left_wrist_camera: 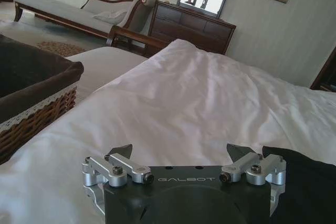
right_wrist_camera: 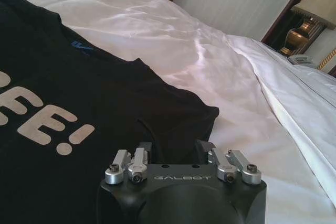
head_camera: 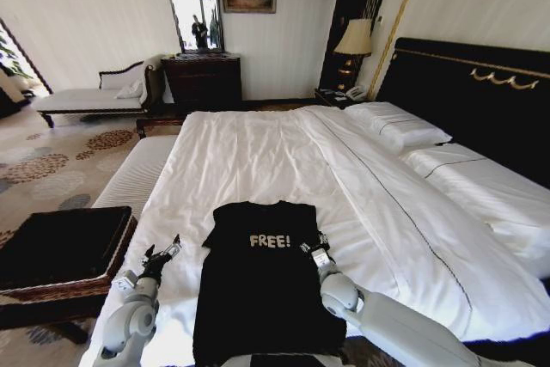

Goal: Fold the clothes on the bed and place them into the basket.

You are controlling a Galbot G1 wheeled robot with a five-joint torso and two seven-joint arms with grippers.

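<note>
The clothes are one black T-shirt (head_camera: pixel 258 290) with white "FREE!" lettering, lying flat and face up on the white duvet of the bed (head_camera: pixel 284 152). My left gripper (head_camera: pixel 163 255) hovers over bare duvet, a little left of the shirt's sleeve. In the left wrist view this gripper (left_wrist_camera: pixel 181 153) is wide open and empty, with the shirt (left_wrist_camera: pixel 310 182) off to one side. My right gripper (head_camera: pixel 316 247) is at the shirt's other sleeve. The right wrist view shows it (right_wrist_camera: pixel 175 148) open with a narrower gap, fingertips down at the sleeve (right_wrist_camera: pixel 178 114). The basket (head_camera: pixel 60 251) stands left of the bed.
A pale striped bench (head_camera: pixel 137 174) runs along the bed's left side beyond the basket. White pillows (head_camera: pixel 400 125) and the black headboard (head_camera: pixel 481 92) are on the right. A dresser (head_camera: pixel 202 79), a chaise (head_camera: pixel 94 96) and a lamp (head_camera: pixel 354 40) stand by the far wall.
</note>
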